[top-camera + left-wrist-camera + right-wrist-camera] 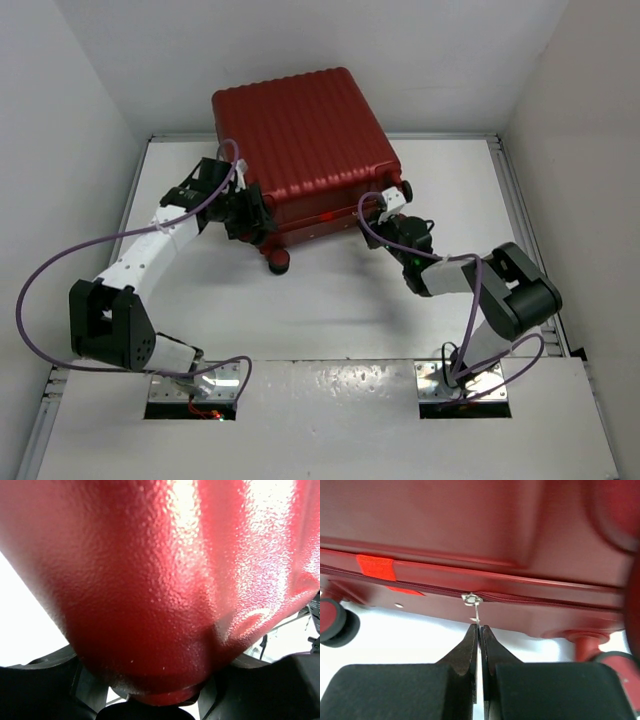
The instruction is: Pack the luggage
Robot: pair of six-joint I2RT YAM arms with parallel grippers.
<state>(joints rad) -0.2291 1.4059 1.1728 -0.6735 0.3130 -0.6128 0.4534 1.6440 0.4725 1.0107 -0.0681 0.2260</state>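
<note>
Here, the closed red hard-shell luggage (300, 140) lies flat on the white table (330, 310), just beyond both claws. The right claw (479, 627) sits at its near side, low against the zipper seam, fingertips pressed together and pinching the thin metal zipper pull (477, 611) that hangs from the slider. The left claw (248, 212) is at the near left corner, its jaws spread with the rounded corner of the shell between them; whether they press on it cannot be told. The shell is glossy, finely pebbled, with ribs running across its top. Left of the right claw, a bright red fabric tab (376, 567) crosses the seam. Further left, a small black-tyred wheel (335, 622) sticks out from the near side of the case.
</note>
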